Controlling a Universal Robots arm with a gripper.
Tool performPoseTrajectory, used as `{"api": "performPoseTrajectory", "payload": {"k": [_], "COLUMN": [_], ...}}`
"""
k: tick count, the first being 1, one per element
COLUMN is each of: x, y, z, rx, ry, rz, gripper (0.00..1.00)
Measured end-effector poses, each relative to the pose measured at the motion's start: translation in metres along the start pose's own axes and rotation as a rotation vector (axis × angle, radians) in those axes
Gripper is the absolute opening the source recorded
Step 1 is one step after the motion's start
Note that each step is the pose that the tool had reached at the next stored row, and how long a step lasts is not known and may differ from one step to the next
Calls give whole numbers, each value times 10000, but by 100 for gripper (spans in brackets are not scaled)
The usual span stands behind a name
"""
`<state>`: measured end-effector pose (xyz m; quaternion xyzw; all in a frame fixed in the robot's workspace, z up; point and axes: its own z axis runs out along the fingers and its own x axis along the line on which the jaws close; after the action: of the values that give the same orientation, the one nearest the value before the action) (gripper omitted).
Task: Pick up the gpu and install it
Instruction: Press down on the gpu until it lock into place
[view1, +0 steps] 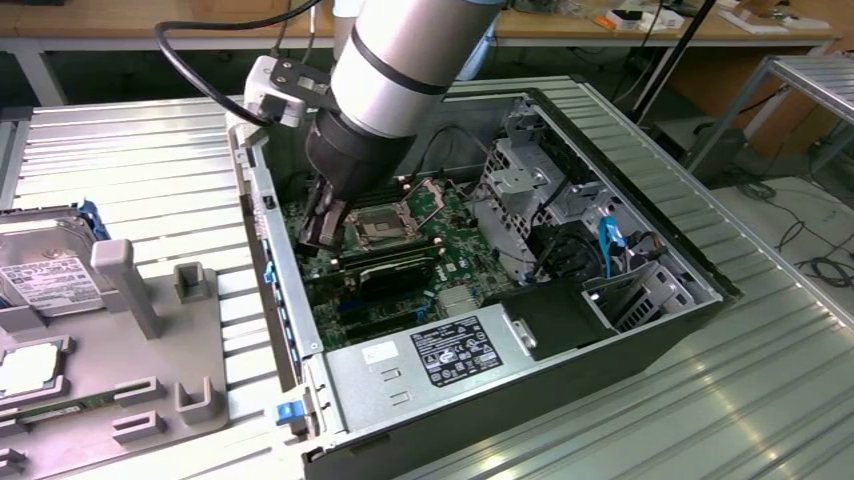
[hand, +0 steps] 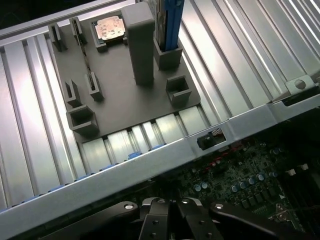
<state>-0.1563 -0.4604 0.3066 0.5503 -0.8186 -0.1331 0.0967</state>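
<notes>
Right, the gripper (view1: 318, 238) is hanging inside the open case (view1: 641, 200), left of centre in the exterior view, with its tips dipping to the motherboard (view1: 447, 205) just left of the CPU socket (view1: 378, 225). Its fingers are sitting pressed together. In the wrist view the gripper (hand: 170, 202) is showing the two pads meeting, with no card between them.

The exterior view is giving us the whole machine. The power supply (view1: 441, 350) is lying at the lower centre, a hard drive (view1: 40, 270) is at the far left edge, and the grey tray (view1: 174, 400) is at the lower left. The wrist view is looking the other way, over the case wall. It is picking out the tray (hand: 125, 105) with its empty slots and a chip (hand: 109, 27) resting in one pocket.

The gpu (view1: 390, 268) is lying as a dark flat strip across the board, just below the socket. Its left end is sitting right under the fingertips, and the rest runs off towards the exterior view's right. I cannot tell whether the tips are touching it.
</notes>
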Motion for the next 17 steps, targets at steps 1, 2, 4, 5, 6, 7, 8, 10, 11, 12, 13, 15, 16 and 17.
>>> {"api": "performPoseTrajectory", "payload": {"k": [1, 2, 4, 5, 6, 7, 8, 10, 11, 12, 13, 15, 16, 17], "x": [1, 8, 21, 28, 36, 42, 54, 72, 94, 100, 100, 100, 101, 102], "y": [2, 10, 17, 23, 21, 24, 26, 34, 37, 38, 39, 39, 39, 42], "z": [1, 2, 7, 8, 8, 9, 9, 13, 14, 15, 15, 15, 16, 19], "rx": [7, 21, 23, 23, 24, 24, 25, 26, 26, 26, 26, 28, 29, 31], "ry": [21, 57, 57, 61, 62, 62, 65, 65, 67, 66, 65, 73, 76, 80], "rz": [8, 29, 31, 31, 31, 33, 33, 33, 34, 33, 32, 35, 36, 39], "gripper": [11, 11, 11, 11, 11, 11, 11, 11, 11, 11, 11, 11, 11, 11]}}
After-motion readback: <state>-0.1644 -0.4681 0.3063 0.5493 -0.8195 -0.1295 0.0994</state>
